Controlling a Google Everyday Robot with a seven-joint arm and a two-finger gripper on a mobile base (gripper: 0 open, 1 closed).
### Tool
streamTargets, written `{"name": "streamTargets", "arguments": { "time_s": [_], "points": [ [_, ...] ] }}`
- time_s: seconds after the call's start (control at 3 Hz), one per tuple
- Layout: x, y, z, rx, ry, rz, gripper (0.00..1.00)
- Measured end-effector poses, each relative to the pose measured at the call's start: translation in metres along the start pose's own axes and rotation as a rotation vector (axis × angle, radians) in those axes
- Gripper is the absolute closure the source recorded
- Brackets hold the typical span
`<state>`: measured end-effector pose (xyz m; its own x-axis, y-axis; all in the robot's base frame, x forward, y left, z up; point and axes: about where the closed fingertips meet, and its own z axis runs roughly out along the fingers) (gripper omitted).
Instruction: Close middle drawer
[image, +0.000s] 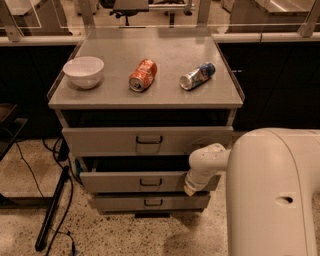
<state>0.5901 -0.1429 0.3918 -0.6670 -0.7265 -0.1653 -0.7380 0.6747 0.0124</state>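
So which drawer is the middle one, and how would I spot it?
Find the grey cabinet with a white bowl and two cans on top. The middle drawer is second of three down its front, standing open, with the robot's gripper at its right end. Its front is lower than the top drawer and wider than the bottom drawer.

Middle drawer (125, 181) slightly open; tool (191, 187) at its front's right end.
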Motion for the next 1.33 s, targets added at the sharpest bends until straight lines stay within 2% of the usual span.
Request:
{"name": "streamTargets", "arguments": {
  "time_s": [0.67, 1.0, 1.33],
  "points": [
    [0.0000, 0.0000, 0.0000, 0.000, 0.000, 0.000, 0.13],
    [0.0001, 0.0001, 0.0001, 0.000, 0.000, 0.000, 0.00],
    [0.0001, 0.0001, 0.0001, 0.000, 0.000, 0.000, 0.00]
  ]
}}
